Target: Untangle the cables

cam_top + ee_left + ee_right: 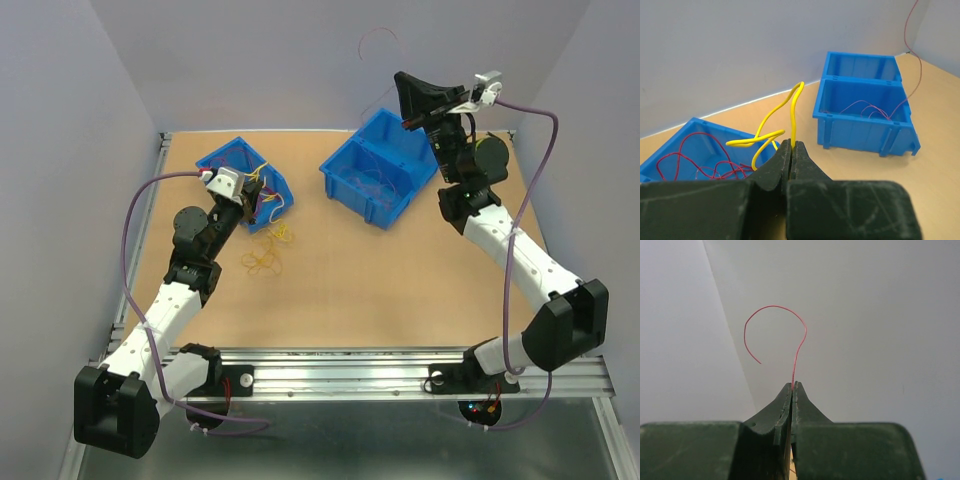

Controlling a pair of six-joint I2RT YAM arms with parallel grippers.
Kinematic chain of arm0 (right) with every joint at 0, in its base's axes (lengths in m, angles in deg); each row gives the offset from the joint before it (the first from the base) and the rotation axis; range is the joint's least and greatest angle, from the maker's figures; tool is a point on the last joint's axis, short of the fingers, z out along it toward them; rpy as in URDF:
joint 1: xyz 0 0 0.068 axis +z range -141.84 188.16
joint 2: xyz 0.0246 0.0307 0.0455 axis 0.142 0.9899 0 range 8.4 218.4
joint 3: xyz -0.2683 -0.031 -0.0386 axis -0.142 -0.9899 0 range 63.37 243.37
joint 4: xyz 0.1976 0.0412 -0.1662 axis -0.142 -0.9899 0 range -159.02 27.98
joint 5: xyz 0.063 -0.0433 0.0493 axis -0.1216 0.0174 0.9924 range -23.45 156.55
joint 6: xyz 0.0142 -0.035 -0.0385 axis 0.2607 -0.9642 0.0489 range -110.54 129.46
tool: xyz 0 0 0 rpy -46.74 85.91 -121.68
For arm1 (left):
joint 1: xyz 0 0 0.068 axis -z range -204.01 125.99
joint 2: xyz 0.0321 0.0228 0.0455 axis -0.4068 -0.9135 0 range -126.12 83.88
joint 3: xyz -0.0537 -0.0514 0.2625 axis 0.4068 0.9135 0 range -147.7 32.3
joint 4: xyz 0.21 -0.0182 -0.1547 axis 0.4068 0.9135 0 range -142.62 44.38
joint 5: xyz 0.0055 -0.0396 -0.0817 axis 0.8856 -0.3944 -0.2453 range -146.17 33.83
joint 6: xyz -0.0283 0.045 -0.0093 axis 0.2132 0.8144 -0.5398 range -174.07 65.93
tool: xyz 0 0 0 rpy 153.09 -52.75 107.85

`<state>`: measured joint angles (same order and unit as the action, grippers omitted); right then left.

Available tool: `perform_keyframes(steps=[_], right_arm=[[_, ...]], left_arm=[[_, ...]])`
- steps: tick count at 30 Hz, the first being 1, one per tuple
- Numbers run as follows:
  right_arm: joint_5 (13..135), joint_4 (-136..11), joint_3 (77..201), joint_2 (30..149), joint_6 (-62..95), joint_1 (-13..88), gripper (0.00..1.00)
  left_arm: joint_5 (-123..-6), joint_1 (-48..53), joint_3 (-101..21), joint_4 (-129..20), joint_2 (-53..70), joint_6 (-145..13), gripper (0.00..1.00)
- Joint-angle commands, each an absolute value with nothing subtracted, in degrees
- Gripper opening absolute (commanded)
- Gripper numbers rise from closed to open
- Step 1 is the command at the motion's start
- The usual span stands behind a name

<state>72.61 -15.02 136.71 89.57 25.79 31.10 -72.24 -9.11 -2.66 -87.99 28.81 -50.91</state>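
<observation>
The left gripper (791, 146) pinches a yellow cable (771, 114) above the upper-left bin (270, 170), the right gripper (792, 386) a red cable (801, 327) high upper right; slow, steady pulls should free loops.

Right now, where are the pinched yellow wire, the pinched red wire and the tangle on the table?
yellow wire (792, 117): left wrist view, upright stretch.
red wire (775, 306): right wrist view, top of hook.
tangle (264, 262): top view, its middle.
</observation>
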Motion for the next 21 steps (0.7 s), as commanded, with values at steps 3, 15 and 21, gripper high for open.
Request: perform_keyframes(steps=[3, 15, 21], right_arm=[[73.85, -13.07, 132.55, 86.18, 27.12, 31.37, 0.01], [58.65, -16.38, 124.18, 91.45, 22.11, 31.28, 0.01], [56.79, -43.94, 134.54, 99.96, 21.06, 31.28, 0.01]], left_arm=[[-72.6, -9.15, -2.77, -91.9, 29.65, -50.11, 0.0], [-72.78, -9.15, -3.04, -91.73, 29.38, -50.11, 0.0], [-73.57, -9.15, -2.6, -91.82, 31.05, -50.11, 0.0]])
